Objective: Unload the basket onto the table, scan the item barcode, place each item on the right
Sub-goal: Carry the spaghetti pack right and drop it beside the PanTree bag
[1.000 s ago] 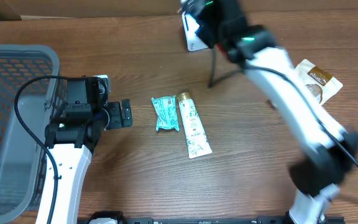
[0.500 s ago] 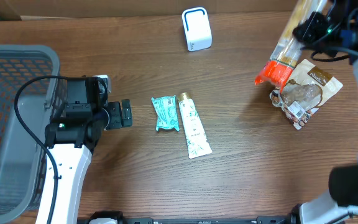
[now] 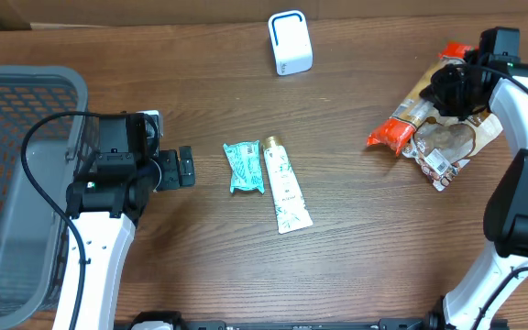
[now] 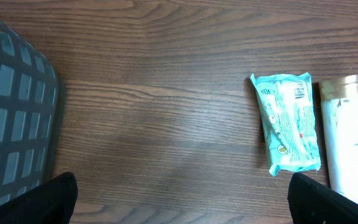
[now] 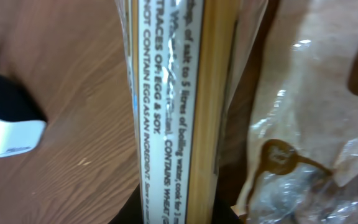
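Brown wooden table [image 3: 356, 247] fills the view. On its right side, the right gripper [image 3: 452, 84] is closed tight on a long clear pack of spaghetti with a red end [image 3: 403, 117]. The pack slants over a brown see-through pouch [image 3: 455, 142], well away from the small white scanner box [image 3: 290, 43]. The left gripper [image 3: 185, 168] is wide open and holds nothing.

My wooden bench [image 3: 356, 247] carries a grey basket [image 3: 62, 78], teal packet [image 3: 244, 167] beside a white tube [image 3: 285, 188], white scanner [image 3: 290, 43], brown pouch [image 3: 452, 147].
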